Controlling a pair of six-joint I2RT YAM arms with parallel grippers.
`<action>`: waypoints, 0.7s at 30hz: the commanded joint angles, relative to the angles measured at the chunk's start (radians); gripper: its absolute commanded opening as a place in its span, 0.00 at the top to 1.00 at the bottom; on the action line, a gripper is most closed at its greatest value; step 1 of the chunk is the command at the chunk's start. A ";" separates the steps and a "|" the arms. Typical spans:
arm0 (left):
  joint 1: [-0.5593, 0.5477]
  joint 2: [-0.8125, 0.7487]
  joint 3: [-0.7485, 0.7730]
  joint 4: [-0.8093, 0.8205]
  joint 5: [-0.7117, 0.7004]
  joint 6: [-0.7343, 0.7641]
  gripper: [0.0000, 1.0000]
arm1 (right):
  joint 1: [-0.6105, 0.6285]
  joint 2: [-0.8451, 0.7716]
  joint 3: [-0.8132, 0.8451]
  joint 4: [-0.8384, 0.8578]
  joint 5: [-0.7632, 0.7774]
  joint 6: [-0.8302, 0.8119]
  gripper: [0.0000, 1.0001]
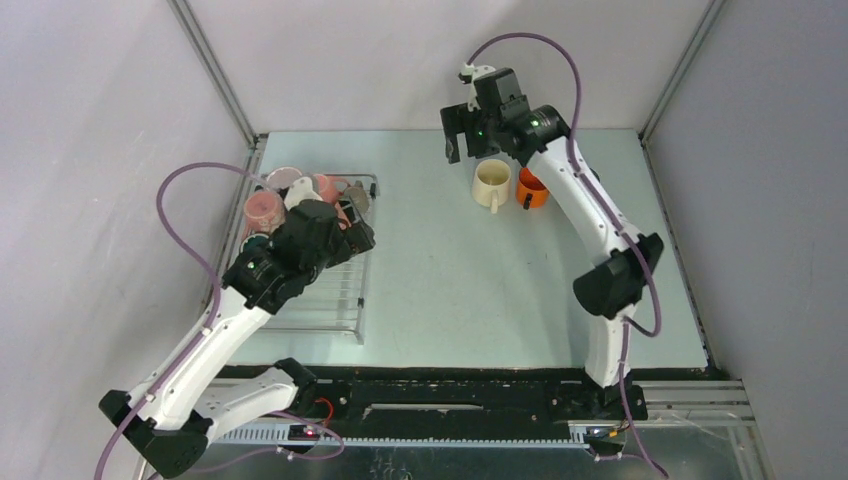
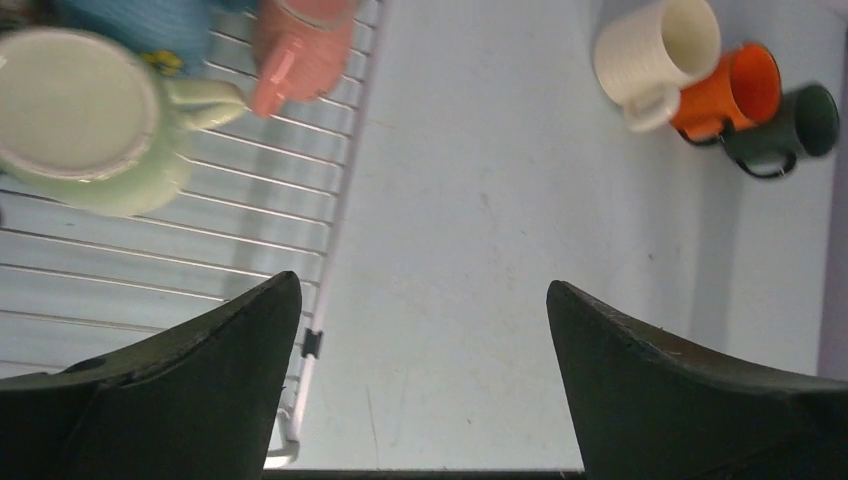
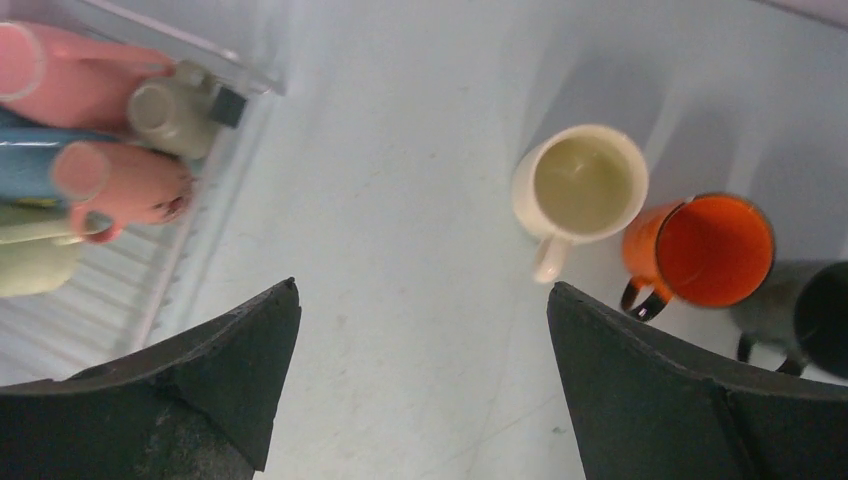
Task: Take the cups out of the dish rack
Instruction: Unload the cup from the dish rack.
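The silver wire dish rack (image 1: 335, 300) lies at the table's left. Several cups crowd its far end, among them a speckled pink one (image 1: 263, 210). My left gripper (image 1: 358, 238) hovers open and empty over the rack's right rim (image 2: 335, 200); a pale green upturned cup (image 2: 85, 110) and a pink cup (image 2: 300, 45) lie ahead of it on the left. My right gripper (image 1: 462, 135) is open and empty, raised above the far table. A cream cup (image 1: 491, 182), an orange cup (image 1: 532, 189) and a dark green cup (image 3: 810, 320) stand upright together on the table.
Grey walls with metal corner posts close in the table on the left, far and right sides. The right wrist view shows the rack's corner (image 3: 170, 280) with pink cups (image 3: 125, 185), a small beige cup (image 3: 175, 115) and a blue item (image 3: 30, 170).
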 commanded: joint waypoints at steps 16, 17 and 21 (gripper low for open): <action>0.274 0.318 -0.008 0.369 0.061 0.434 0.02 | 0.039 -0.589 -0.778 0.282 -0.108 0.321 0.00; 0.289 0.336 -0.007 0.380 0.067 0.445 0.02 | 0.039 -0.604 -0.795 0.289 -0.119 0.323 0.00; 0.325 0.404 -0.014 0.415 0.139 0.485 0.05 | 0.040 -0.654 -0.847 0.302 -0.141 0.325 0.00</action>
